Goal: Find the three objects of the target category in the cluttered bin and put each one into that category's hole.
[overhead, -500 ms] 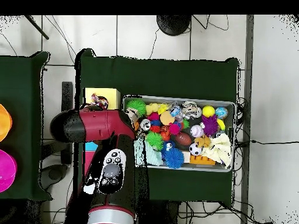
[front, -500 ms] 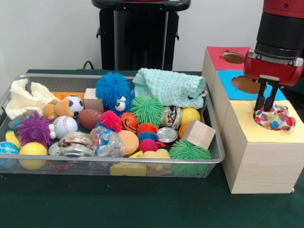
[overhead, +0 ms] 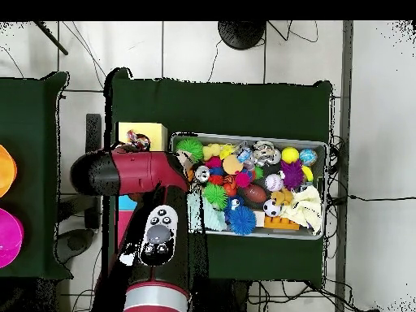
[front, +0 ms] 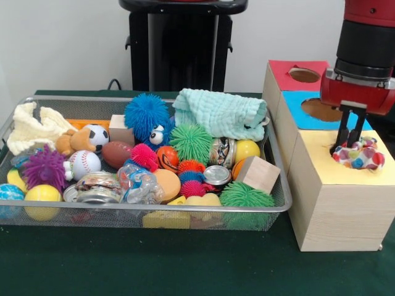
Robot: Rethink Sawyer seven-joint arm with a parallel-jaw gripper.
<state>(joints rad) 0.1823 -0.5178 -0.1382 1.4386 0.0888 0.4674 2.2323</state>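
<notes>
The wire mesh bin [front: 279,161] is packed with balls, spiky toys, jars, wooden blocks and cloths. It also shows in the overhead view [overhead: 327,191]. A soft toy with coloured spots [front: 361,155] sits in the round hole of the yellow-topped box [front: 370,176] and sticks up out of it. My gripper [front: 347,145] hangs straight down over the toy's left side. Its fingers [front: 340,137] stand slightly apart, with their tips at the toy's top. In the overhead view the red arm hides most of the boxes, but the spotted toy [overhead: 138,143] shows on the yellow top [overhead: 154,130].
The blue-topped box [front: 296,102] and the red-topped box [front: 284,69] stand behind the yellow one, each with a round hole. A pale green cloth [front: 219,114] lies over the bin's far right corner. The robot's black pedestal [front: 182,46] stands behind the bin.
My gripper has shifted a little to the right. The spotted toy has stayed in the yellow box's hole.
</notes>
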